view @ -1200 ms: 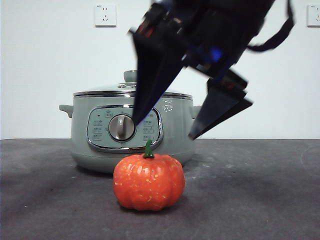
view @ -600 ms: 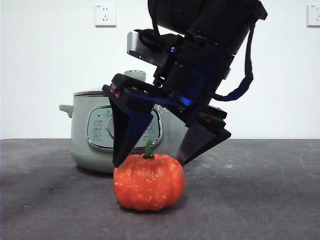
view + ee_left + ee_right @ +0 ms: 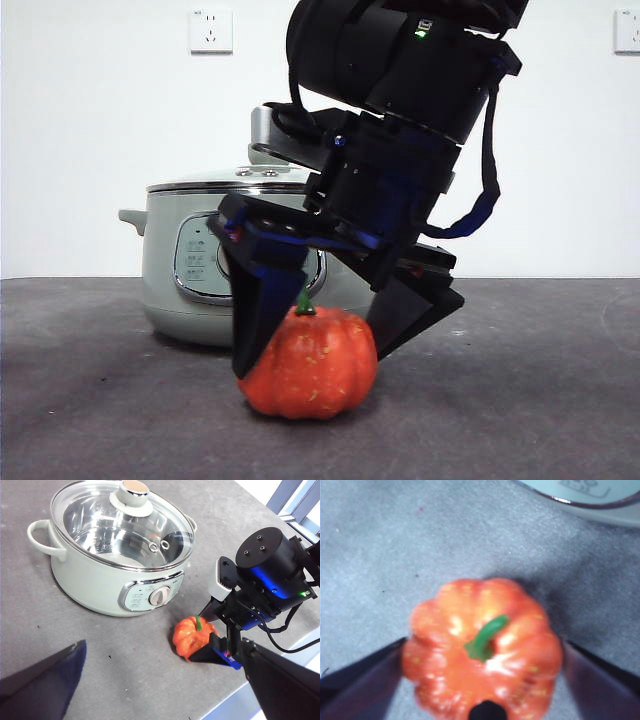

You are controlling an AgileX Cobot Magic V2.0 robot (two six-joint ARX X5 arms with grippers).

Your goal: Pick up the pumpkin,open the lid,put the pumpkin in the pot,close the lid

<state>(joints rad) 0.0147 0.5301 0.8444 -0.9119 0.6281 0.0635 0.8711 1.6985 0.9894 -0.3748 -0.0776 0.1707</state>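
Front view | right hand (image 3: 320, 345) jaws open around pumpkin (image 3: 312, 362) sides | left hand (image 3: 160, 680) jaws apart, empty

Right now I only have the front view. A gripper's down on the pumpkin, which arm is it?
Observer: The right gripper; its wrist view shows its jaws open around both sides of the pumpkin.
Operator: Anything in the pot?
Observer: No. Through the lid the pot looks empty.
Operator: Left gripper?
Observer: The left gripper hangs open, high and away from the pot, holding nothing.
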